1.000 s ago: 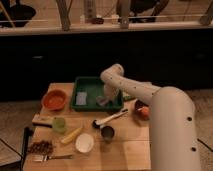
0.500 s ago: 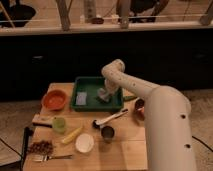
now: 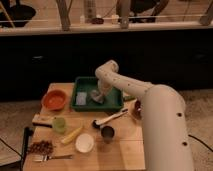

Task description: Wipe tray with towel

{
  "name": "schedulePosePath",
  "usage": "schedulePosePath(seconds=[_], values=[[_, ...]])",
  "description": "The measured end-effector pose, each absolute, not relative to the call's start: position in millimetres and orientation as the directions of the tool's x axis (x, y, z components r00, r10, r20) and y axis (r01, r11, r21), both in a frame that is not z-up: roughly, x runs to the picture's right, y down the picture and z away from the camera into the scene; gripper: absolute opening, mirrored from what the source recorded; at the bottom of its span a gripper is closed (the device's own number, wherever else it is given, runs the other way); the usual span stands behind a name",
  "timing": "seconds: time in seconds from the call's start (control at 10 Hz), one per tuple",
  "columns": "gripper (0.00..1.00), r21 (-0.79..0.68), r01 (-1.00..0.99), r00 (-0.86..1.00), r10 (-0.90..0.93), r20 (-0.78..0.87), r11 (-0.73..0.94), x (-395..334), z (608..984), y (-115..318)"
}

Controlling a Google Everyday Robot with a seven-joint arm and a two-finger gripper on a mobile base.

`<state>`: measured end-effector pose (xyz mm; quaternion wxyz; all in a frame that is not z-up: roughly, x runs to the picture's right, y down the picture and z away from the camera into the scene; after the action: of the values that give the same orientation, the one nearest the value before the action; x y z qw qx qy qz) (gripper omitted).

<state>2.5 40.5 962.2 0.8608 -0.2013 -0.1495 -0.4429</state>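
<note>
A green tray sits at the back middle of the wooden table. Inside it lies a crumpled grey-white towel, and a white rectangular object lies at the tray's left side. My gripper reaches down into the tray at the end of the white arm and sits on the towel, near the tray's middle. The towel and wrist hide the fingers.
An orange bowl stands left of the tray. In front are a green cup, a banana, a white bowl, a metal cup, a black-handled brush, snacks and a fork.
The arm has shifted a little to the left across the tray, taking the gripper and towel toward the tray's middle.
</note>
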Motion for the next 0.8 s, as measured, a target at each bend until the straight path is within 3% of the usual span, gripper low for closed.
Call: schedulePosePath(seconds=[0.3, 0.8], values=[[0.03, -0.226, 0.838, 0.541, -0.704, 0.46, 0.497, 14, 956, 55], [0.03, -0.296, 0.768, 0.639, -0.648, 0.414, 0.568, 67, 964, 42]])
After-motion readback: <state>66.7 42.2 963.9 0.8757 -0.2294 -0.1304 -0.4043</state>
